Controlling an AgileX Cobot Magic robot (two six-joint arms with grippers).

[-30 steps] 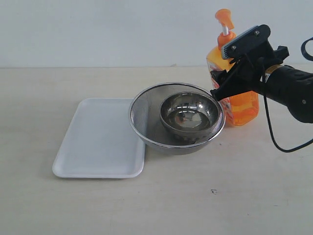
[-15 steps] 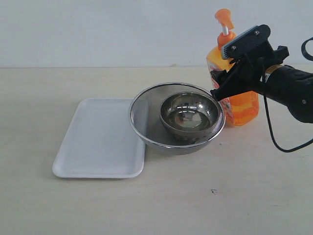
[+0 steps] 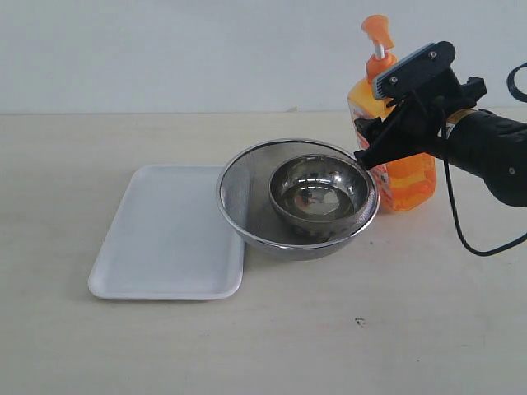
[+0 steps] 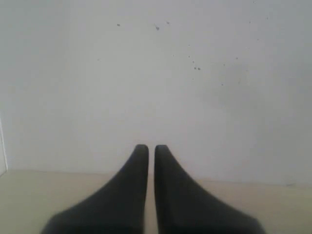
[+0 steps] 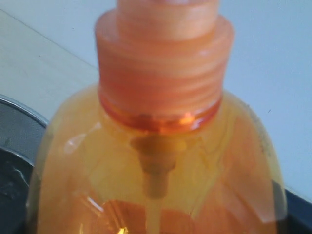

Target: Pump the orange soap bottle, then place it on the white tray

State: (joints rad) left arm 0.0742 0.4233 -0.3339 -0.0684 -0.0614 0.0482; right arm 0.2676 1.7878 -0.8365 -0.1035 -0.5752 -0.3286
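Observation:
The orange soap bottle (image 3: 409,179) stands upright at the back right of the table, its pump head (image 3: 377,26) raised on a white stem. My right gripper (image 3: 380,150) reaches in from the right and closes around the bottle's body below the shoulder. In the right wrist view the bottle (image 5: 161,161) fills the picture and hides the fingers. The white tray (image 3: 165,239) lies flat at the left with nothing on it. My left gripper (image 4: 147,147) is shut and holds nothing, facing a pale wall away from the objects.
A round metal mesh strainer (image 3: 244,177) with a steel bowl (image 3: 317,196) inside it sits between the tray and the bottle, touching the tray's right edge. Its rim (image 5: 14,136) shows beside the bottle. A black cable (image 3: 461,230) hangs from the right arm.

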